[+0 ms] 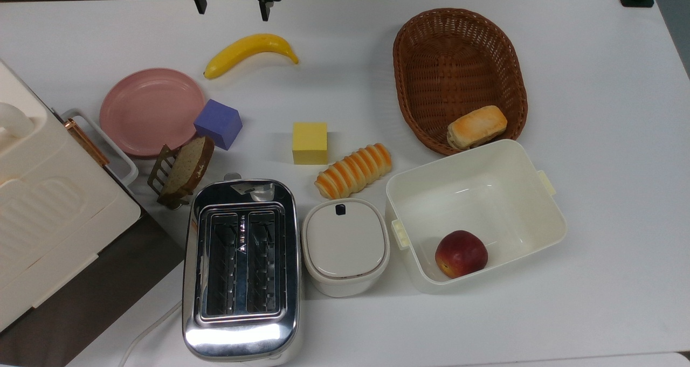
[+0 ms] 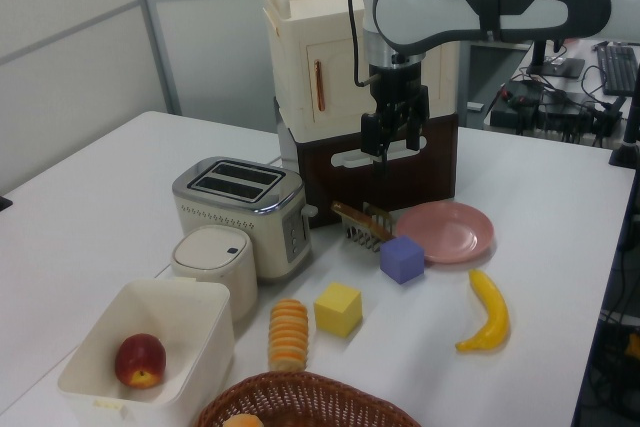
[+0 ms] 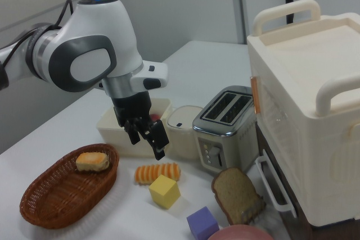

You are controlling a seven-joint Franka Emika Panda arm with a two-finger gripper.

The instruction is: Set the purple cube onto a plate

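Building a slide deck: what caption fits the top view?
Open gripper hovers above a banana; purple cube sits on the table, touching the empty pink plate.

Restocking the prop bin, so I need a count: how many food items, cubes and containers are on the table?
Food: 5 – banana, toast, striped roll, bun, apple
Cubes: 2 – purple, yellow
Open containers: 3 – plate, basket, tub
Total: 10
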